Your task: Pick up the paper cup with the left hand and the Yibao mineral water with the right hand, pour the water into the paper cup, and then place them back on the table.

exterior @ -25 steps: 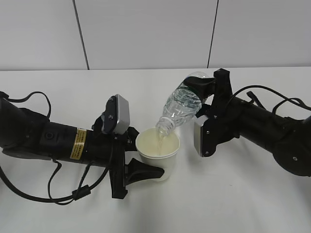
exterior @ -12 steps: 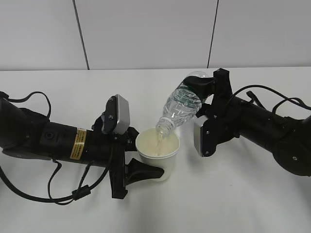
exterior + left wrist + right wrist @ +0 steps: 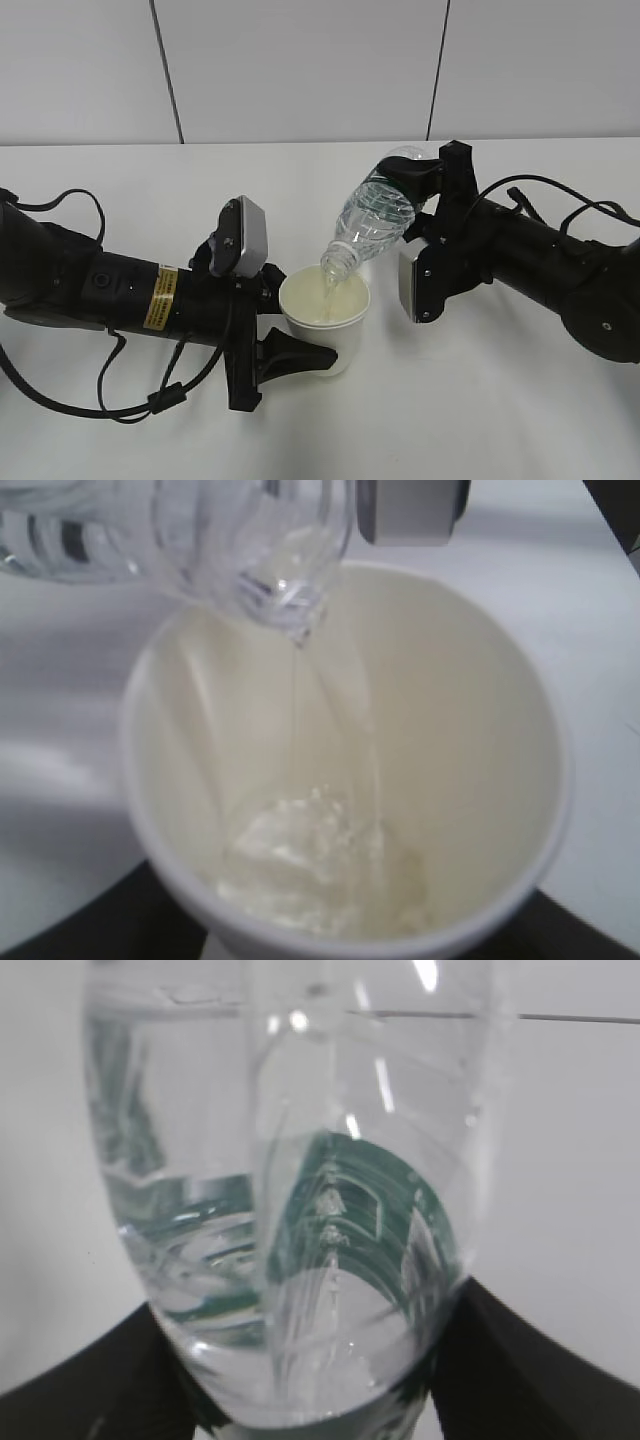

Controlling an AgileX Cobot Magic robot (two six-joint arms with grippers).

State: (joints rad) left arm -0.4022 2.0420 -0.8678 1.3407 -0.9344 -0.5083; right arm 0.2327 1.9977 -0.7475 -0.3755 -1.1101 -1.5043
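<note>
- Pour step, mid-task: paper cup (image 3: 324, 312) held by left tool (image 3: 290, 335), Yibao mineral water (image 3: 372, 220) held by right tool (image 3: 425, 205).
- Versus a second ago almost nothing has changed: same bottle tilt, same cup spot, both arms parked (so this is a steady hold while water runs, not a new move).
- Left tool: fingers partly spread and clamped around the cup's wall, one black finger (image 3: 292, 357) showing at the near side; cup upright, low over the desk (image 3: 480, 420), can't tell if its base touches.
- Right tool: partly spread too, gripping the bottle near its base end; bottle tipped neck-down toward the left, mouth just over the cup's rim (image 3: 345, 935).
- Left wrist view: thin stream drops from the neck (image 3: 285, 605) into the cup, small pool of water (image 3: 320, 865) at the bottom (well below half).
- Right wrist view: bottle body (image 3: 290, 1210) fills the frame, green label visible through it, some water left inside.
- Judgement: pouring not done; next up is righting the bottle, then setting both down.
- Risk: mouth sits over the cup's opening, so only a larger drift could spill.
</note>
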